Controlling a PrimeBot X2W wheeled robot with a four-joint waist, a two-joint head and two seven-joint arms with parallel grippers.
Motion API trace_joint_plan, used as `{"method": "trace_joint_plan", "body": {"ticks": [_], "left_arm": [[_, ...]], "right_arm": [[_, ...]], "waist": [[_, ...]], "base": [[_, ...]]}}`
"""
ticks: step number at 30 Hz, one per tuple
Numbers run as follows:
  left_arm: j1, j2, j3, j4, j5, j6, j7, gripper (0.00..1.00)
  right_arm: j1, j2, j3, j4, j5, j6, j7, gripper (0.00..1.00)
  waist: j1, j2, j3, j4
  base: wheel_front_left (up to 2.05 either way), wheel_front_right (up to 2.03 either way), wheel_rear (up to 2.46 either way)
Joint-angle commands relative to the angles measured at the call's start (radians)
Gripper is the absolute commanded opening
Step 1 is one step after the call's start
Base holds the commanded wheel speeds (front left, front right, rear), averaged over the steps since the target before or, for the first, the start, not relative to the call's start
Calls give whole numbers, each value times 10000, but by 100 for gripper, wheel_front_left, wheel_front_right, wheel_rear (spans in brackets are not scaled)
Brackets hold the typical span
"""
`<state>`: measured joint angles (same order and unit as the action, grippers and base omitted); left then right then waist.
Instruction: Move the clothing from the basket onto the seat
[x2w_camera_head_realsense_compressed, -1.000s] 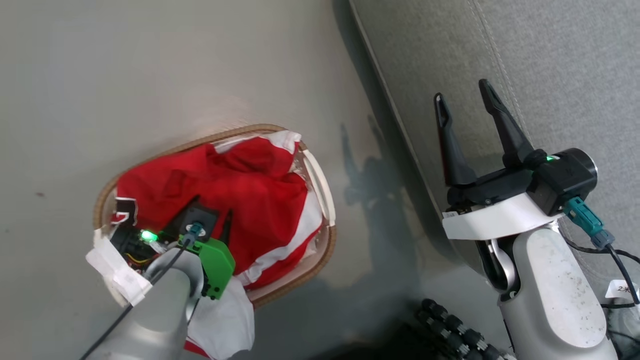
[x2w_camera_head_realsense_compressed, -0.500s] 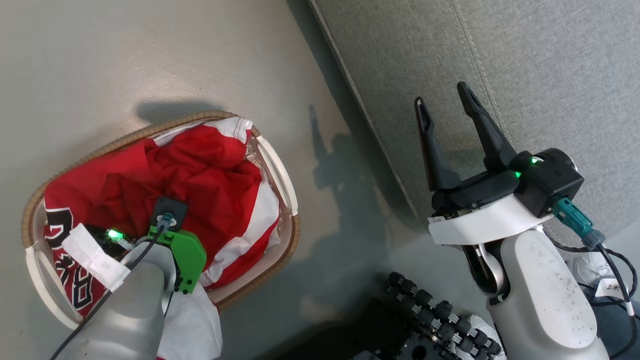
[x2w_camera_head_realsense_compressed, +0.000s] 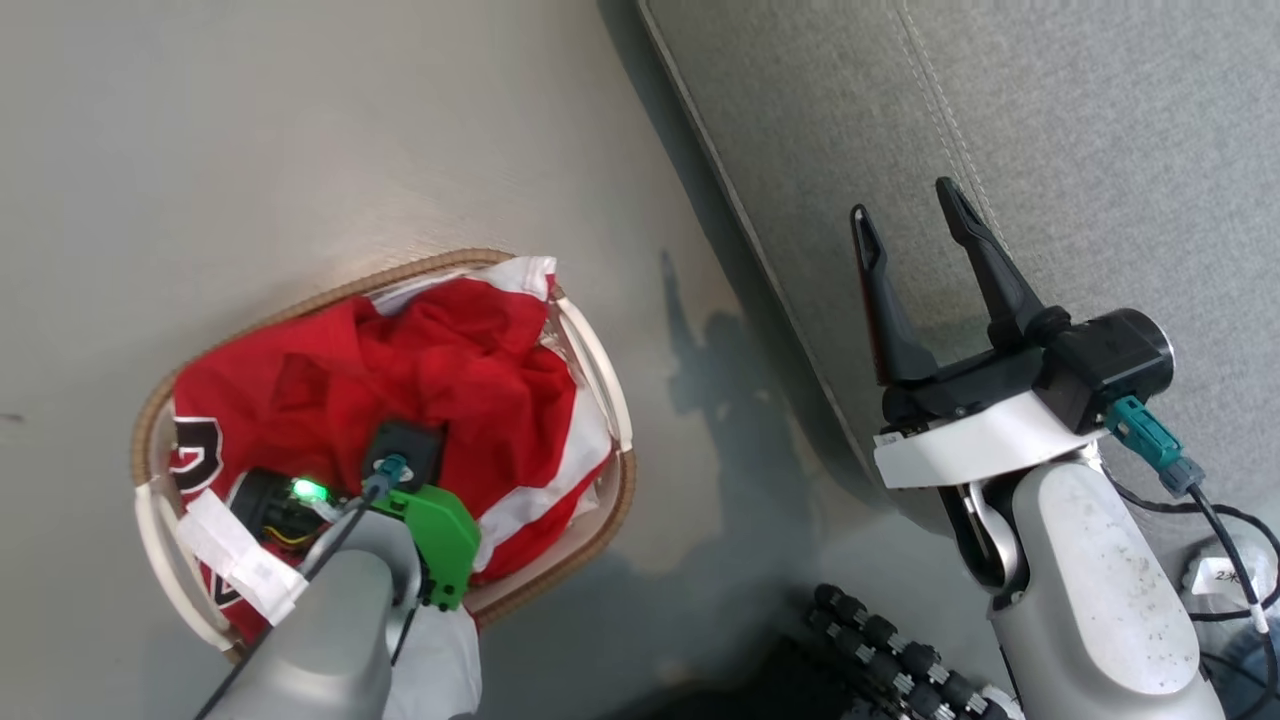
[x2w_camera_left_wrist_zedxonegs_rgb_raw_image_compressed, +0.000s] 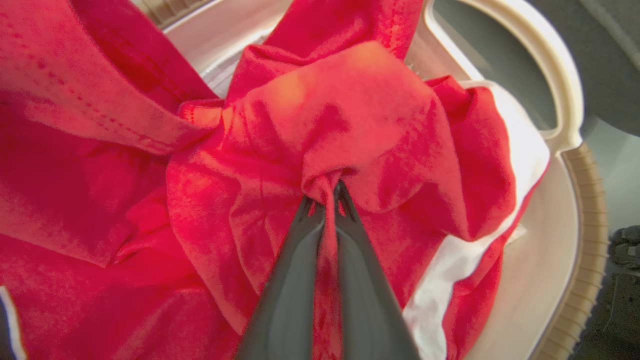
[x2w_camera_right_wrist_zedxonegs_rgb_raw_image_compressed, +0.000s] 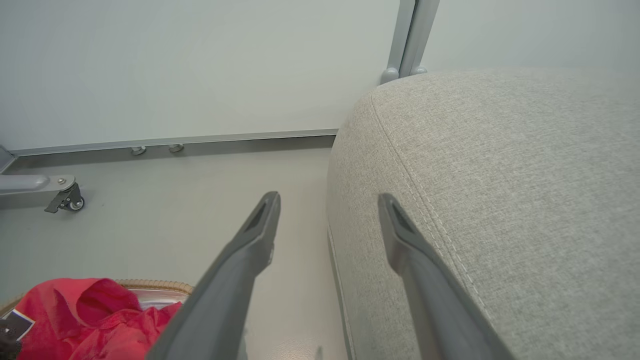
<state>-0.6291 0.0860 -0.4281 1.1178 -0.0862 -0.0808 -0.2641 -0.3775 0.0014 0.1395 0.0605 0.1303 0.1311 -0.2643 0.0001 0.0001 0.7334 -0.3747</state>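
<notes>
Red clothing (x2w_camera_head_realsense_compressed: 450, 370) with white trim and black lettering fills the oval white basket (x2w_camera_head_realsense_compressed: 592, 345) on the floor. My left gripper (x2w_camera_left_wrist_zedxonegs_rgb_raw_image_compressed: 327, 192) reaches down into the pile and is shut on a bunched fold of the red clothing (x2w_camera_left_wrist_zedxonegs_rgb_raw_image_compressed: 350, 100). The basket's white handle and brown rim (x2w_camera_left_wrist_zedxonegs_rgb_raw_image_compressed: 565, 100) curve past on the right of that view. In the head view my left wrist hides the fingers. My right gripper (x2w_camera_head_realsense_compressed: 905, 205) hangs open and holds nothing, over the near edge of the grey seat (x2w_camera_head_realsense_compressed: 1050, 120). The right wrist view shows the gripper (x2w_camera_right_wrist_zedxonegs_rgb_raw_image_compressed: 327, 200), seat (x2w_camera_right_wrist_zedxonegs_rgb_raw_image_compressed: 500, 175) and clothing (x2w_camera_right_wrist_zedxonegs_rgb_raw_image_compressed: 75, 315).
White fabric (x2w_camera_head_realsense_compressed: 440, 660) hangs over the basket's near rim under my left forearm. A black roller wheel of my base stands on the floor. A wall, a metal post (x2w_camera_right_wrist_zedxonegs_rgb_raw_image_compressed: 410, 40) and a caster (x2w_camera_right_wrist_zedxonegs_rgb_raw_image_compressed: 67, 200) stand beyond the seat.
The head camera has shifted, so the whole picture moved. My left gripper stays down in the red clothing, and a finger seen a second ago is now hidden. The right gripper stays open.
</notes>
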Motion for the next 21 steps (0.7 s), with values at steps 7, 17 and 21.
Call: {"method": "trace_joint_plan", "body": {"ticks": [7, 17, 21], "left_arm": [[1187, -159, -245, -2029, -249, -291, -9, 0], [1984, -68, -909, -4091, -654, -506, -11, 0], [1568, 152, -1919, -4478, -1077, -499, -11, 0]], "right_arm": [[599, -40, -585, 454, -559, -5, -11, 100], [1695, -38, -1555, 844, -1335, -5, -10, 100], [2101, -38, -1770, 916, -1552, -5, -10, 100]], "waist": [[-1, -1, -1964, 1304], [-1, -1, -4172, 2215], [-1, -1, -4966, 2425]], "base": [[0, 0, 0], [0, 0, 0], [0, 0, 0]]}}
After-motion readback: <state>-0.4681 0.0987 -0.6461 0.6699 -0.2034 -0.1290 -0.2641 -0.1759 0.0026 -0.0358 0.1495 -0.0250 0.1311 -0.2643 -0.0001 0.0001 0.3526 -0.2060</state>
